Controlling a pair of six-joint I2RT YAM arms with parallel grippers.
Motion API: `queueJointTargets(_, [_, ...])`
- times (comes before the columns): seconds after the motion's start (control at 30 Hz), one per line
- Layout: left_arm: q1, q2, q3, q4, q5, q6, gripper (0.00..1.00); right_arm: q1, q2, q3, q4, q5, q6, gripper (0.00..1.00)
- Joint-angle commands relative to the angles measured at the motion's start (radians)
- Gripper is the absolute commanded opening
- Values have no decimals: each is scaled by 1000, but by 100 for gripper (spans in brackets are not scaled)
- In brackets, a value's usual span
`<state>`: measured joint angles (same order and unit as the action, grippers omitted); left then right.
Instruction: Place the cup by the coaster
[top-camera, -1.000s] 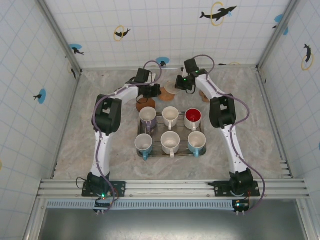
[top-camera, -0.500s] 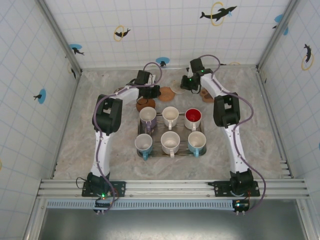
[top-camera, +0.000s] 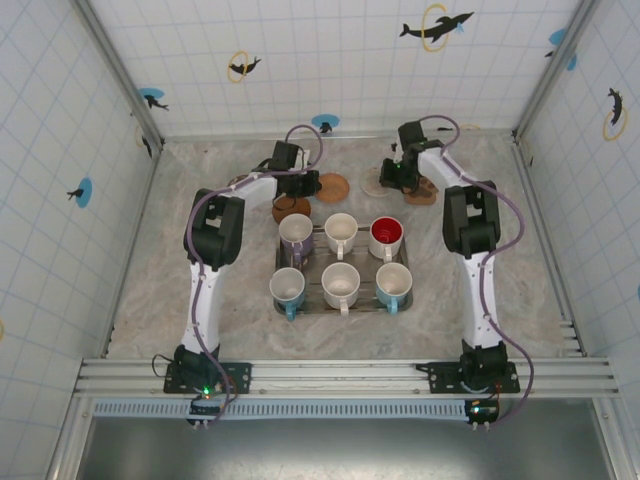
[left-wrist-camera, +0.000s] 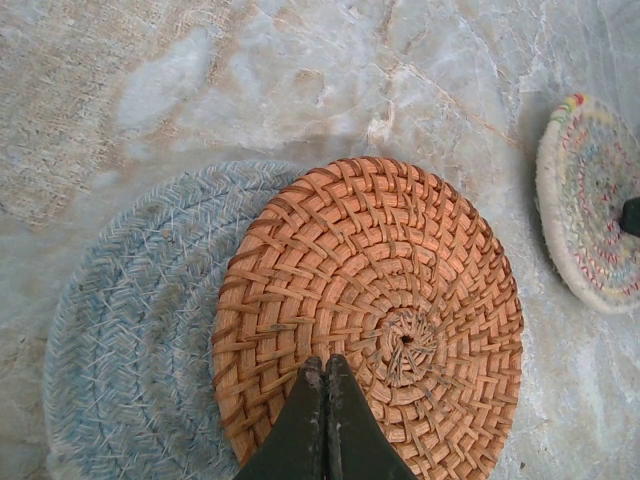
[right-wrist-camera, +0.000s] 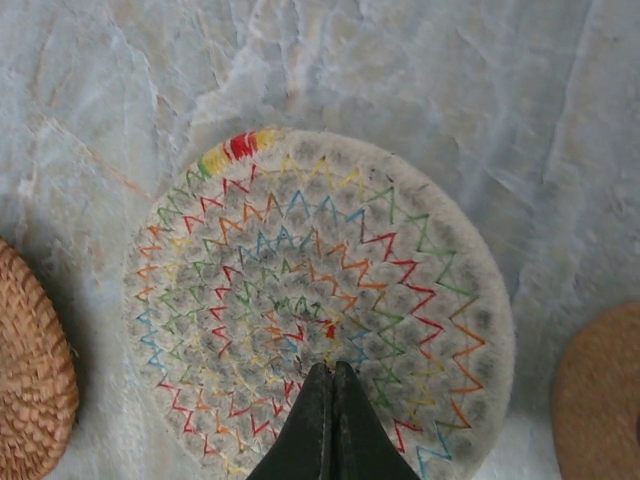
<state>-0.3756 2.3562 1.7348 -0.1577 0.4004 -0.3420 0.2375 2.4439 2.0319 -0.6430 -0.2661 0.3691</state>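
Half of blue-grey braided coaster hidden beneath rattan coaster, cork coaster cut off at view edge, both arms stretched to far counter, left gripper pressed together over rattan coaster, right gripper pressed together over zigzag-stitched coaster, six cups in tray mid-counter.

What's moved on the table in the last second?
The right gripper, shut with its tips on the pale stitched coaster, slid right and dragged that coaster along. The left gripper, shut over the rattan coaster, and the six mugs stayed put.
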Motion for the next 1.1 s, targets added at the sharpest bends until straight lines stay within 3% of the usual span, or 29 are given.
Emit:
queueJointTargets(0.0, [18,15,-37,-78,-48,-10,0,2,-58,-54,-35,23,-24,0])
queueJointTargets(0.43, [19,7,-43,-76,-43,-12,0,-28,-118,-152,-31,44,-45,0])
queueJointTargets(1.07, [18,4,-47,-73,-45,-14,0,-87,-95,-127,-38,61,-44,0])
